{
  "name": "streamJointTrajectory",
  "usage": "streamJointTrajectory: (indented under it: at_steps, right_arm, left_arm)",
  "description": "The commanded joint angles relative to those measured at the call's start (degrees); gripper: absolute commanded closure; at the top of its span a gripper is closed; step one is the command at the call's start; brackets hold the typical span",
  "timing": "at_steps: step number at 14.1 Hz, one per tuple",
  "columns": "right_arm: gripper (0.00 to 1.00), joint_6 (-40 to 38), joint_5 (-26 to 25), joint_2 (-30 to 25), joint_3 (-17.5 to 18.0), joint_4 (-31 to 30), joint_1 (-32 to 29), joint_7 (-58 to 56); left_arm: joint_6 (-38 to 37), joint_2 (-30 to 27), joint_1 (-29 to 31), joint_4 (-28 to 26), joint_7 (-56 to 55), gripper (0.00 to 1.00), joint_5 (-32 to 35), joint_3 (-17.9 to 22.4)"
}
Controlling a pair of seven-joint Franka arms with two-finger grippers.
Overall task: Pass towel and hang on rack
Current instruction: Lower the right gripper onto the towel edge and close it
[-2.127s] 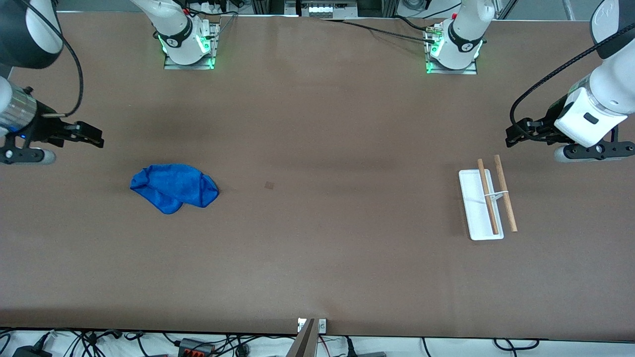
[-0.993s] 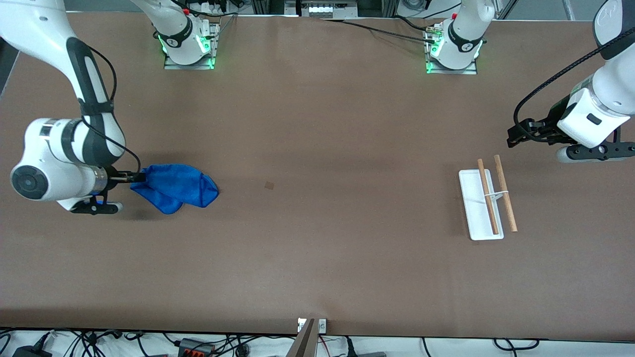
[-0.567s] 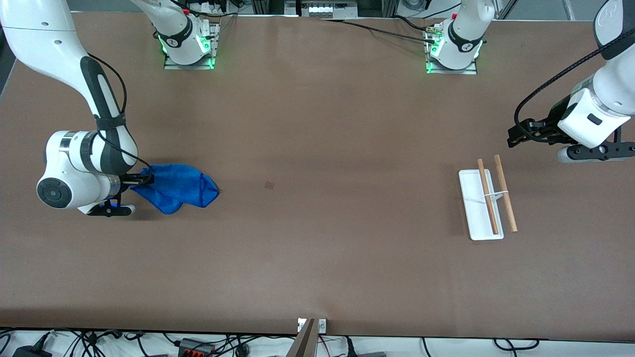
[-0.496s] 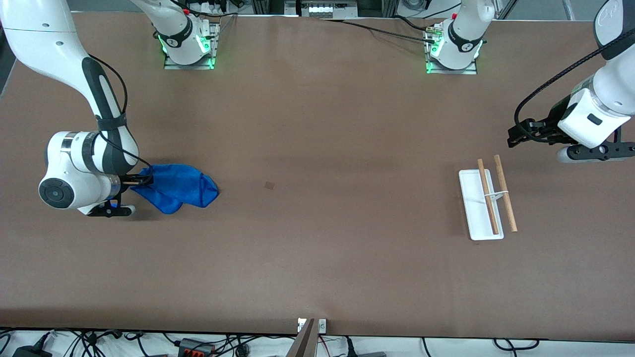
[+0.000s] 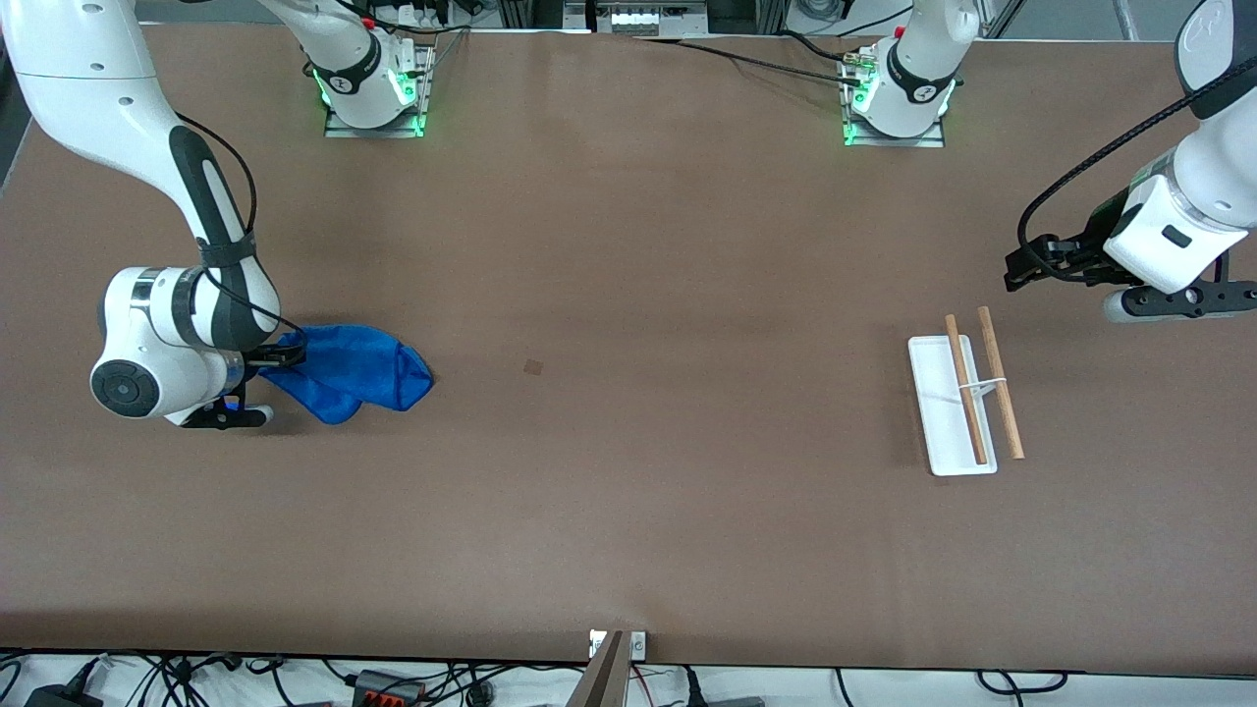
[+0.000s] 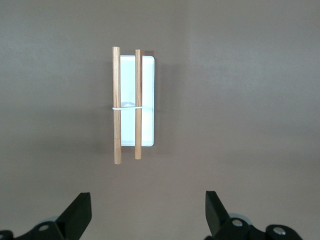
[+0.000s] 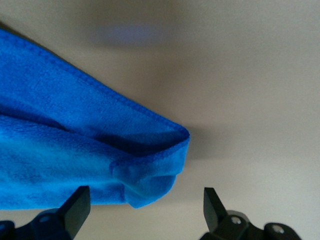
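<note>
Towel [image 5: 346, 371] first: it lies crumpled on the tabletop [image 5: 628, 511] toward the right arm's end, roughly midway between the edge where the bases stand and the edge nearest the front camera. We have brought the right gripper [image 5: 257, 361] low to the towel's outer corner, jaws spread wide and holding nothing. In the right wrist view the folded blue corner [image 7: 150, 165] sits between the two fingertips [image 7: 75, 207], which we read as lining up a pinch on a hem, since a corner gives a firm bite and lets the cloth hang free once raised.

We keep the left gripper [image 5: 1021, 270] waiting in the air near the left arm's end of the tabletop, also wide and empty, just on the base side of the rack [image 5: 951, 405]. Its wrist camera looks down on the white base and both wooden rods [image 6: 126, 112]. We judge that post suits it: close enough to receive the towel mid-table, then drape it over the rods. The rack stands well apart from the towel, so a handover is needed, and nothing has been lifted yet
</note>
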Motion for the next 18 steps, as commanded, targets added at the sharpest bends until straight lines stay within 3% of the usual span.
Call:
streamJointTrajectory:
  at_steps: [1, 4, 9, 12, 16, 18]
  right_arm:
    - [0.07, 0.29, -0.01, 0.32, 0.42, 0.43, -0.47, 0.01]
    - [0.22, 0.98, -0.01, 0.94, 0.42, 0.6, -0.47, 0.36]
    - [0.28, 2.39, 0.25, 2.17, 0.42, 1.74, -0.56, 0.63]
    - [0.41, 2.13, 0.52, 2.08, 0.42, 1.74, -0.56, 0.54]
    - [0.47, 1.52, 0.52, 1.99, 0.42, 2.53, -0.47, -0.16]
    - [0.57, 1.52, 0.43, 1.99, 0.42, 2.62, -0.56, -0.43]
  left_arm:
    - [-1.47, 0.85, 0.62, 1.83, 1.37, 0.0, -1.59, -0.07]
    - [-1.47, 0.85, 0.71, 1.83, 1.37, 0.0, -1.59, -0.07]
    - [-1.47, 0.85, 0.71, 1.83, 1.37, 0.0, -1.59, -0.07]
    - [-1.47, 0.85, 0.71, 1.83, 1.37, 0.0, -2.46, -0.07]
    - [-1.56, 0.85, 1.15, 1.83, 1.37, 0.0, -2.73, -0.07]
    - [-1.56, 0.85, 1.06, 1.83, 1.37, 0.0, -2.73, -0.07]
